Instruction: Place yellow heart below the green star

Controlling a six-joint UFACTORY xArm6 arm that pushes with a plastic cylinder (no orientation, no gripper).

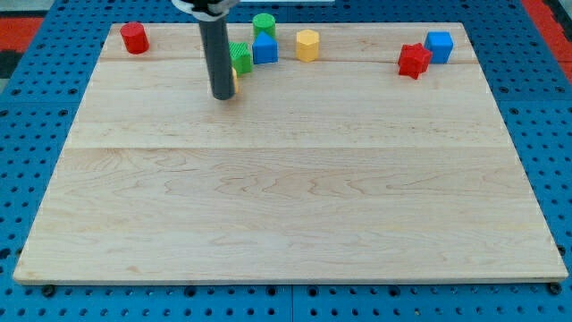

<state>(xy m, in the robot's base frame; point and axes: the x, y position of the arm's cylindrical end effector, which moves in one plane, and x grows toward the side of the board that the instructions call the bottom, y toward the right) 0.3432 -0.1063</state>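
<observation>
My tip (222, 95) rests on the board near the view's top, left of centre. The dark rod hides most of the yellow heart (235, 87); only a thin yellow sliver shows at the rod's right edge, touching it. The green star (240, 57) sits just above that sliver and right of the rod, close to or touching the heart. The tip is just below and to the left of the green star.
A blue block (265, 49) touches the green star's right side, with a green cylinder (263, 24) above it. A yellow hexagon (307, 45) stands further right. A red star (413, 60) and blue cube (439, 45) sit top right, a red cylinder (134, 38) top left.
</observation>
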